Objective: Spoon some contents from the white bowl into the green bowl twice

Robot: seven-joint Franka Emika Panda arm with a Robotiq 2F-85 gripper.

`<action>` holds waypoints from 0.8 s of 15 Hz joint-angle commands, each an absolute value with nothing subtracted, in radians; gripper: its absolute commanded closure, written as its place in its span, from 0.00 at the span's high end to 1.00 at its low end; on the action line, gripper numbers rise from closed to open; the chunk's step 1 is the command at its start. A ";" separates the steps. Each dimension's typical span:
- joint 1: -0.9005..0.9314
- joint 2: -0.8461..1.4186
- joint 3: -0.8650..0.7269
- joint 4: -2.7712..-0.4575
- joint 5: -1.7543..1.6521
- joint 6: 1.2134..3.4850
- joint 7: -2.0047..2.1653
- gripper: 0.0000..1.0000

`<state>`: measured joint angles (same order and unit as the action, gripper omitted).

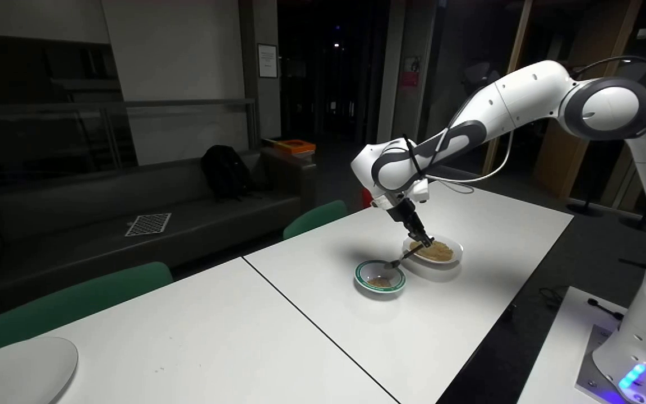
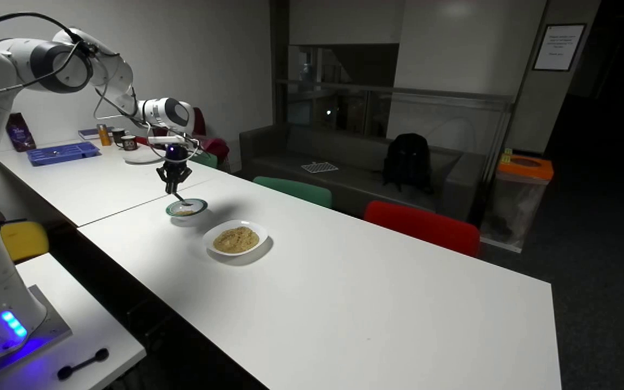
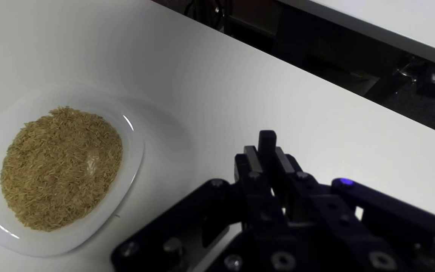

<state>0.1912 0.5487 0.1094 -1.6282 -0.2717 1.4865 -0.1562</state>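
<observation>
Fingers [image 3: 244, 166]: drawn right in, narrow, and there it is, pinched between them, the dark handle of the spoon [image 1: 410, 253]!
Spoon: tilted, head low, handle slanting up to the grip; in both exterior views that head sits over the green bowl [image 1: 371, 272], within the outline of its rim. Touching the bowl? Can't call that from here. What the head carries is too small to make out.
Contents [image 3: 62, 170]: tan-brown grains, a broad heap of them in the white bowl [image 3: 132, 151], and a much smaller patch down at the bottom of the green bowl!
Green bowl: upright on the white worktop [image 2: 371, 303], green band showing round its rim.
White bowl: rounded-square, upright on the same worktop, near the green bowl but apart from it; one thin sliver [image 3: 117, 215] lies just beside it.
Arm [image 1: 502, 106]: white, arching in over the worktop, wrist angled down, blue lights [image 1: 632, 376] lit on its base.
Far end, in an exterior view: a blue tray [image 2: 68, 159] and mugs [image 2: 129, 143].
Along the edge: a green chair [image 2: 293, 190] and a red chair [image 2: 423, 227].
Sofa [image 2: 333, 146]: a black backpack [image 2: 408, 162] sits on it.
</observation>
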 commanded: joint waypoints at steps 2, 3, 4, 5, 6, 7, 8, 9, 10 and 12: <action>0.205 0.585 0.104 -1.554 -0.292 1.409 -0.122 0.03; 0.204 0.591 0.104 -1.546 -0.291 1.401 -0.120 0.03; 0.205 0.596 0.103 -1.540 -0.292 1.395 -0.117 0.03; 0.206 0.600 0.103 -1.535 -0.292 1.391 -0.113 0.03; 0.207 0.604 0.102 -1.528 -0.293 1.385 -0.109 0.03; 0.208 0.609 0.102 -1.522 -0.292 1.379 -0.105 0.03; 0.209 0.615 0.102 -1.515 -0.293 1.372 -0.101 0.03; 0.210 0.620 0.102 -1.508 -0.293 1.366 -0.098 0.03; 0.211 0.623 0.103 -1.500 -0.292 1.360 -0.097 0.03; 0.219 0.628 0.105 -1.487 -0.296 1.350 -0.094 0.03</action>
